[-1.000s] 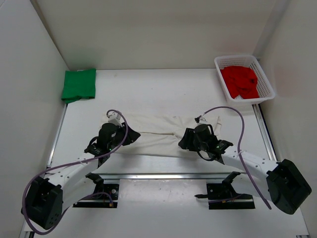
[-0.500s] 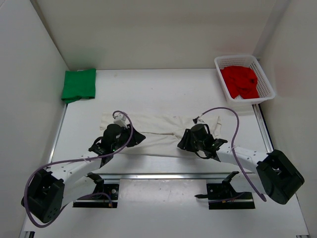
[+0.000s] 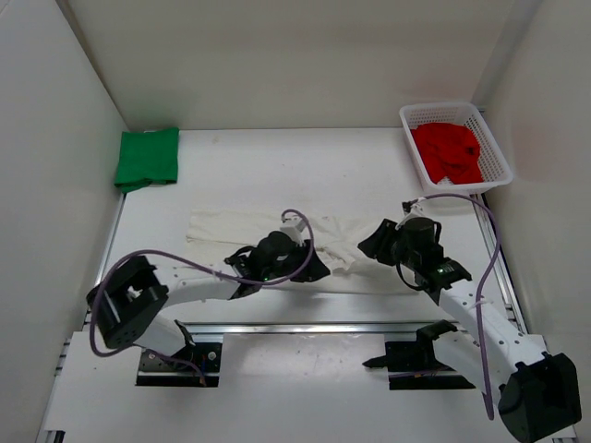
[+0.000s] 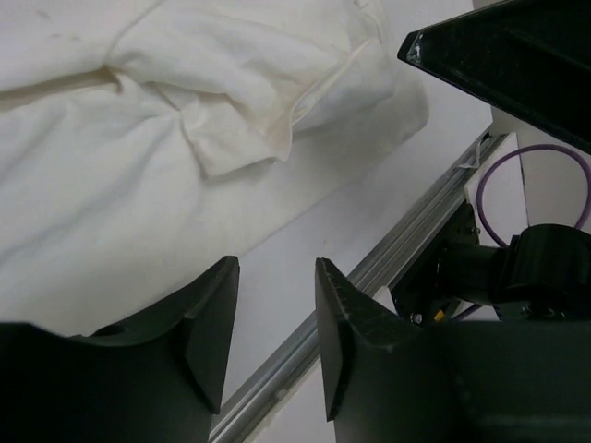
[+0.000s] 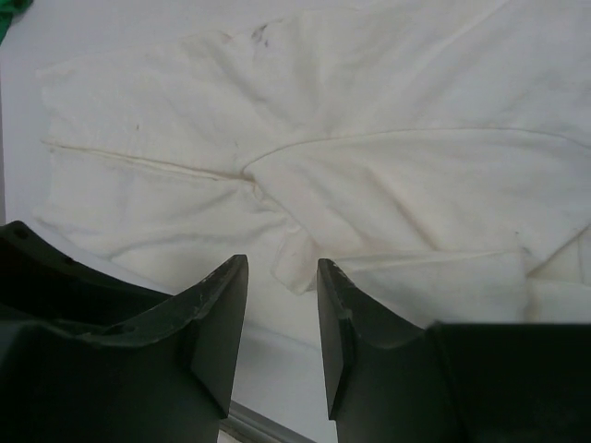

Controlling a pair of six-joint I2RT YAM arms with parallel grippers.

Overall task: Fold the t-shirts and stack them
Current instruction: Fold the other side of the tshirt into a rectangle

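You've got a flat white table (image 3: 277, 175) carrying three things: a folded bright green cloth t-shirt (image 3: 148, 157) in the far left corner, a rumpled off-white cloth t-shirt (image 3: 222, 229) spread mid-table towards the near edge, and a white plastic mesh basket (image 3: 441, 111) in the far right corner

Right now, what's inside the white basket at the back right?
A crumpled red shirt fills most of the basket; a strip of bare basket shows at its far end. Anything lying under the shirt is covered, so I cannot tell.

Three t-shirts (image 3: 148, 159) (image 3: 226, 227) (image 3: 448, 152), one basket (image 3: 413, 117), two pincers (image 4: 277, 309) (image 5: 282, 309).
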